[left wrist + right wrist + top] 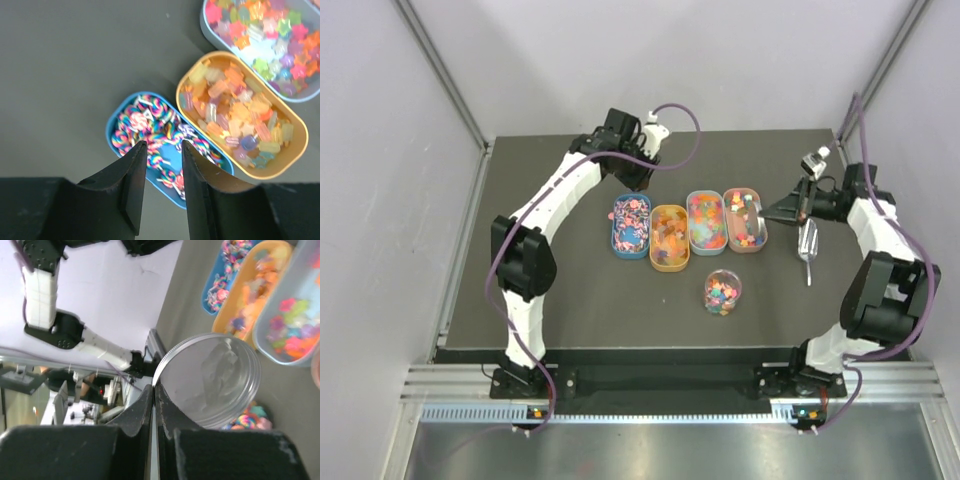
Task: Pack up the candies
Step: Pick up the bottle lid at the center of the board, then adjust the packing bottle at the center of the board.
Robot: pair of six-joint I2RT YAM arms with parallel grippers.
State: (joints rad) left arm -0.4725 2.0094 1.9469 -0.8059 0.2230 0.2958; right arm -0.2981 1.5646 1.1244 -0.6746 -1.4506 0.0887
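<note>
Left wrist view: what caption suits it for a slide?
Two black fingers hang open above a blue oval tray of striped candies, beside an orange oval tray.

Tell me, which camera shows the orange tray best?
Left wrist: the orange tray is close, its gummies distinct. The top view shows the tray whole but small; the right wrist view catches only a blurred part.

Scoop (808,248), clear jar (707,292), silver lid (220,375), oval trays (669,269)
</note>
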